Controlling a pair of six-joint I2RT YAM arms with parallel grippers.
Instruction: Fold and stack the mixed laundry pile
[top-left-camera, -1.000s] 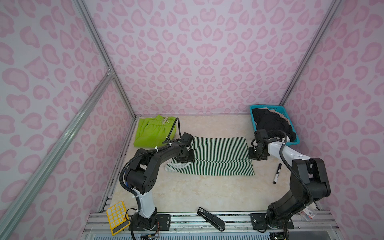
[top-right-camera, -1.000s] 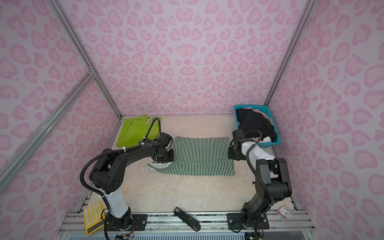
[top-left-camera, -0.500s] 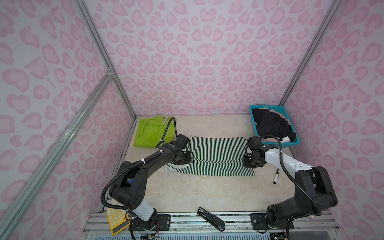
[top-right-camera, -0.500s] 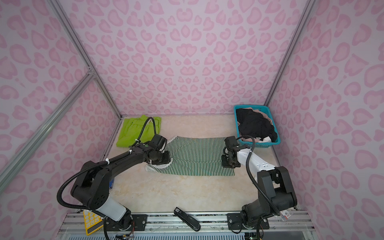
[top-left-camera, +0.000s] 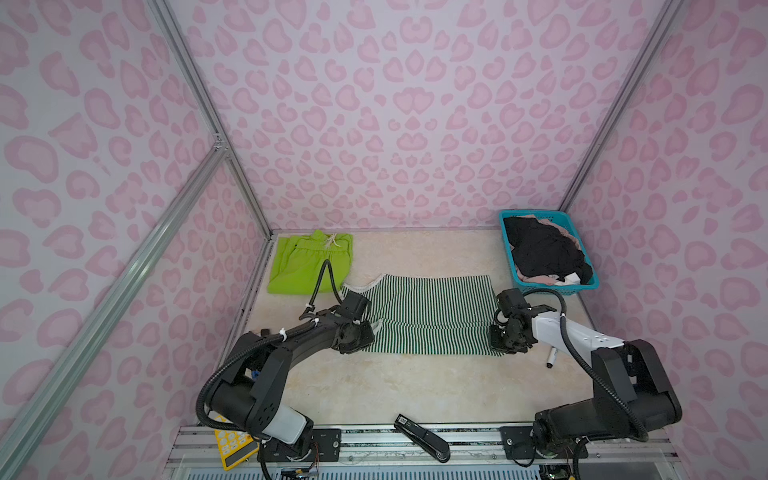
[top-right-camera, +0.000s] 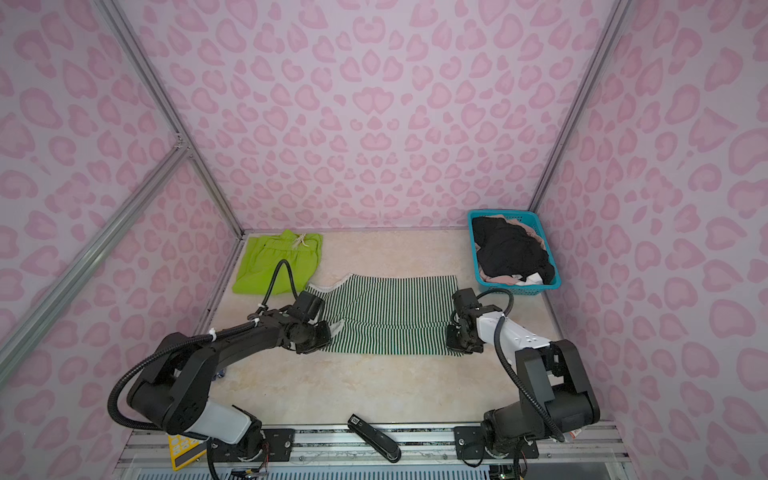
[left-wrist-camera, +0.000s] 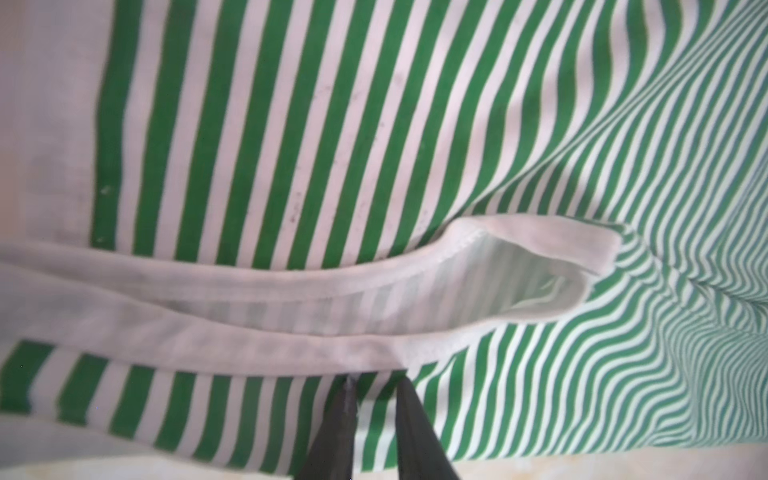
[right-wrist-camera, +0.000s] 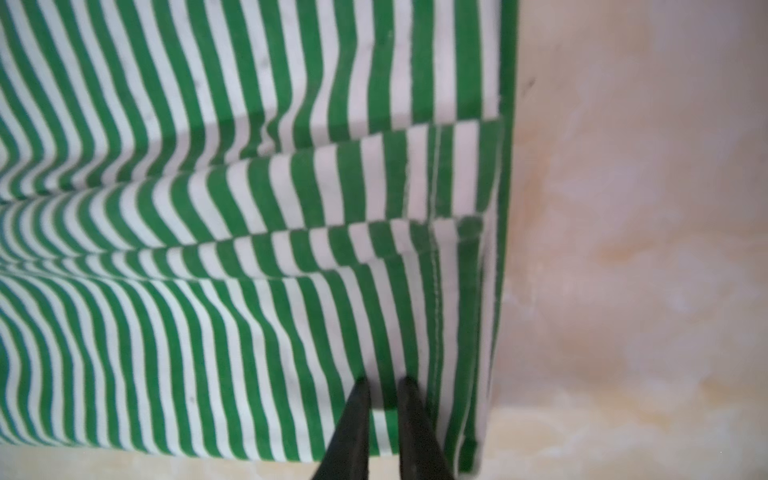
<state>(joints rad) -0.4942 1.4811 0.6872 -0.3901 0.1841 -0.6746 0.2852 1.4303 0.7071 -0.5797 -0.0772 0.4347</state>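
Green-and-white striped cloth top (top-left-camera: 428, 320) lies flat mid-way across the beige marbled tabletop (top-left-camera: 395, 386). Left gripper (left-wrist-camera: 376, 380): fingers nearly together, at its white-trimmed edge. Right gripper (right-wrist-camera: 382, 382): likewise, at the hem corner. Lime-green fabric shorts (top-left-camera: 309, 264) lie at the far left. Black clothes (top-left-camera: 540, 249) fill the teal plastic lattice basket (top-left-camera: 557, 287).

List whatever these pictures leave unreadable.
- Beige-pink clothes in the teal plastic lattice basket: both top views, mostly buried under black clothes.
- Whether the left hand or right hand pinches the green-and-white striped top: wrist views crop the fingers; in both top views the wrists cover them.
- Yellow keypad: both top views, left arm's base overlaps it.
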